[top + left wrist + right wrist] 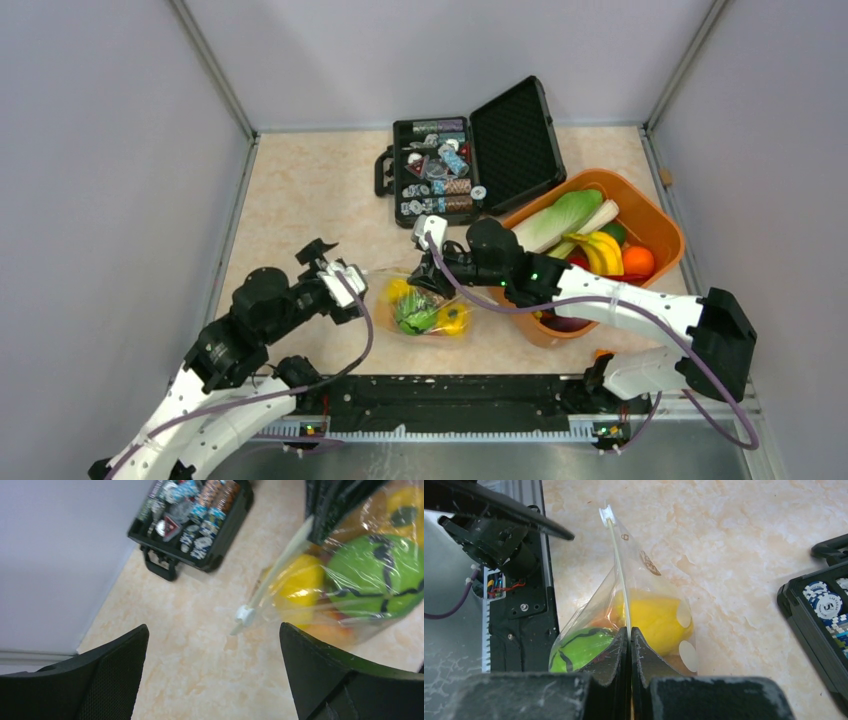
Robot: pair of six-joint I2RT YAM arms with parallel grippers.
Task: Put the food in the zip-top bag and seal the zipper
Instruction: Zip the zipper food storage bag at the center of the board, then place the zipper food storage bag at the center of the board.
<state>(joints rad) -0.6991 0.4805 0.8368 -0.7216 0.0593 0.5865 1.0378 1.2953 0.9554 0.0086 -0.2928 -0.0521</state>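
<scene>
A clear, thin zip-top bag [640, 575] lies on the pale marbled table [300, 200] between the two arms, near the front edge. Its plastic is glossy and crinkled, printed with pale round dots. The food [420, 312] shows through the plastic: a round green piece with dark stripes, a bright yellow piece beside it, and something orange underneath.

The zipper [620, 565] is a thin, straight, whitish strip along the bag's raised top edge. A small white slider [606, 514] sits at its far end, the end nearest the left arm.

The right gripper [630, 636] has its two black fingers pressed together on the zipper strip, pinching the bag's top edge so that it stands up off the table. The left gripper [212, 627] is spread wide, holds nothing, and hovers just beside the slider end without touching it.

Behind the bag stands an open black case [440, 170] filled with poker chips [455, 162]. To its right, an orange tub [668, 222] holds more toy produce
</scene>
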